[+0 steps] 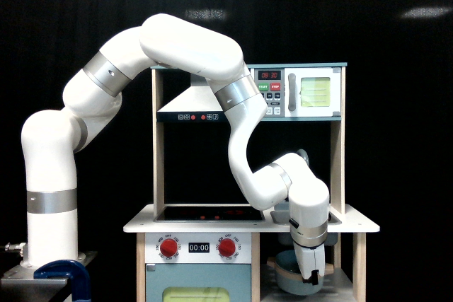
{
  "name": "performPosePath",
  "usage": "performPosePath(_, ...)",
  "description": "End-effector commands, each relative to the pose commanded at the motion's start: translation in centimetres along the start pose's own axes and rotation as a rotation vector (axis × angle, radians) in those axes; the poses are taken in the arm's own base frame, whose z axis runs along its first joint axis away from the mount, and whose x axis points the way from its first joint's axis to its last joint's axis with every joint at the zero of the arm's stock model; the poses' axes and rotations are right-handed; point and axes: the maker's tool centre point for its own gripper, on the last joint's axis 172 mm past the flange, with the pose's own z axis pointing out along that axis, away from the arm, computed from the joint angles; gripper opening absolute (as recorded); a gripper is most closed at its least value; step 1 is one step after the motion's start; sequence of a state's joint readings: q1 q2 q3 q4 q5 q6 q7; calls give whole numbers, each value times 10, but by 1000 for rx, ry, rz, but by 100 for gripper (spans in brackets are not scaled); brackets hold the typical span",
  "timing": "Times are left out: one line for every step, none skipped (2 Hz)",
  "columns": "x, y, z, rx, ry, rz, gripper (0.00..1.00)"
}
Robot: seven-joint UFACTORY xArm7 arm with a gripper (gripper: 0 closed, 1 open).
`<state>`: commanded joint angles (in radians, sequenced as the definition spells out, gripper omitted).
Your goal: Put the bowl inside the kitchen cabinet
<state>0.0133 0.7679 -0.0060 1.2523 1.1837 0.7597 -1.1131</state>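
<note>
The bowl (290,272) is being kept inside the cabinet (347,245), under the tabletop (357,225). The fingers (312,278) are seeming closed on its wooden rim, though this cannot be told surely. It is being judged stiff, light and rather smooth; the rim is suiting best for gripping.

One bowl (290,272), one microwave (301,92), two red knobs (168,247), one arm (177,90)
</note>
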Motion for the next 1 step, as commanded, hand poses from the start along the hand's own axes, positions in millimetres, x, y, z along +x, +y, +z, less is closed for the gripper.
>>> performPosePath(-9, -1, 6, 0, 0, 0, 100)
